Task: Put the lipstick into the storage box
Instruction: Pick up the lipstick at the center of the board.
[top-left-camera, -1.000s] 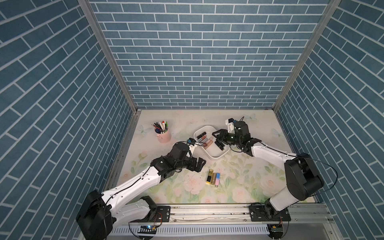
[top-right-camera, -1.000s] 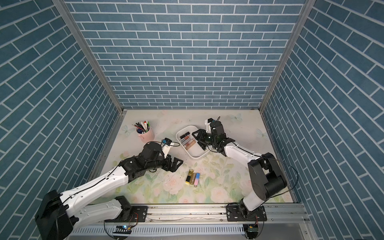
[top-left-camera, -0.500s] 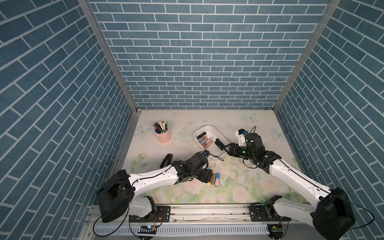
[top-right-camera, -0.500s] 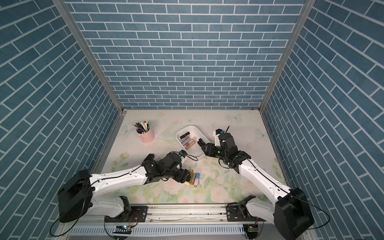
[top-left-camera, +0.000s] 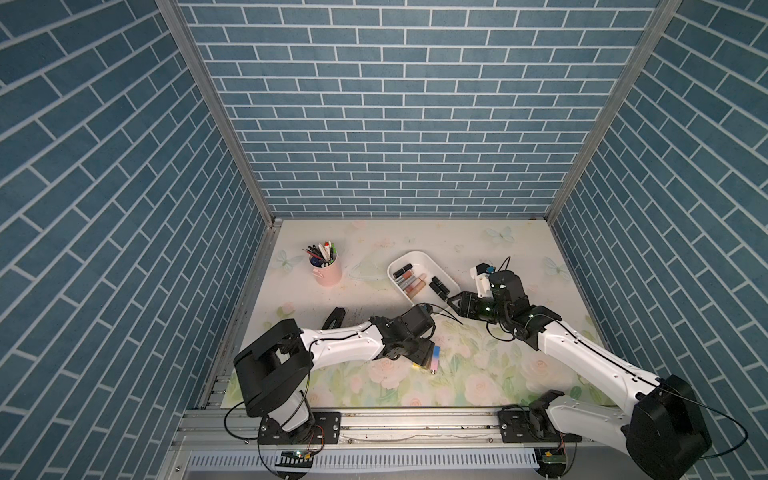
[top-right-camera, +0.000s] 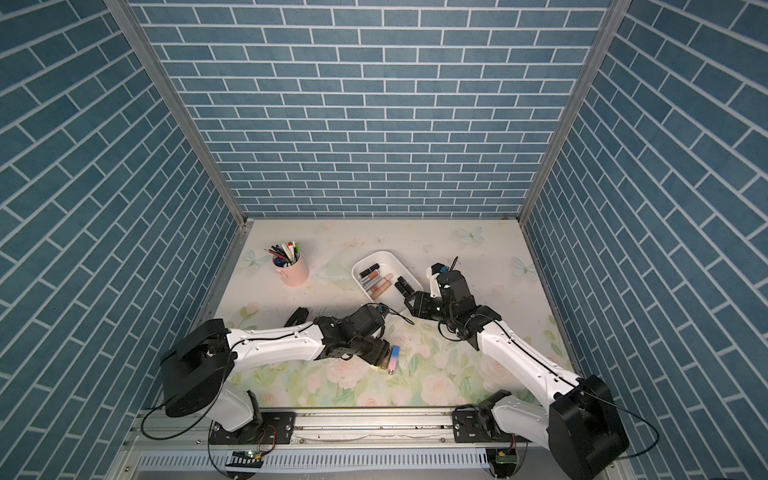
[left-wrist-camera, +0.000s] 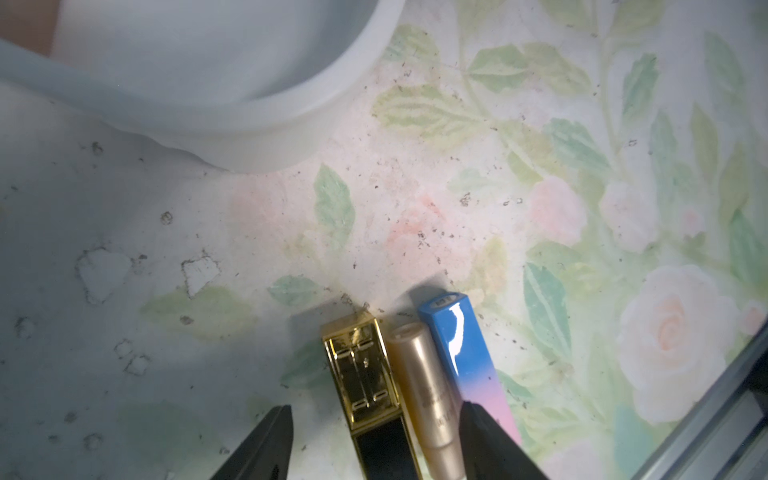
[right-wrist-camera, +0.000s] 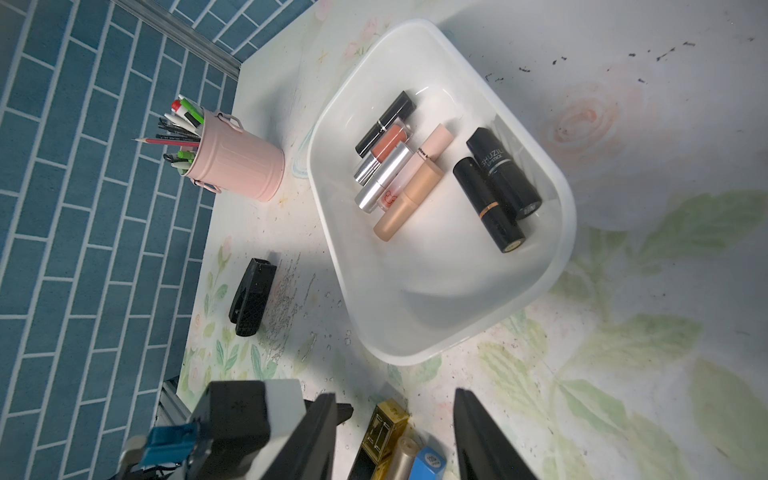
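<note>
Blue brick walls (top-left-camera: 395, 124) close in three sides of the booth, and we count one flowered table mat (top-left-camera: 498, 374) on its floor. Two white-and-black arms reach over it: the left arm (top-left-camera: 345, 345) low across the near half, the right arm (top-left-camera: 582, 353) angled toward the middle.

We see one storage box (top-left-camera: 419, 259), white and shallow, set askew near the mat's centre. One pink pen cup (top-left-camera: 328, 272) stands well apart from it toward the left wall (crammed with pens and pencils), and one black stapler (right-wrist-camera: 252, 297) lies between cup and left arm.

The right gripper (right-wrist-camera: 395, 395) hangs just beside the box's near corner, jaws spread, nothing between them. The left gripper (left-wrist-camera: 376, 407) is down at the mat, its fingers parted and not yet pinching.

Ten lipsticks in all. Seven lie inside the box: a row of five (right-wrist-camera: 390, 174) and two black ones (right-wrist-camera: 486, 203) side by side. Three lie touching on the mat, outside the box: a gold-and-black lipstick (left-wrist-camera: 361, 365) and a champagne tube (left-wrist-camera: 415, 365) between the left fingers, and a blue-to-pink tube (left-wrist-camera: 457, 345) just beyond one finger.
</note>
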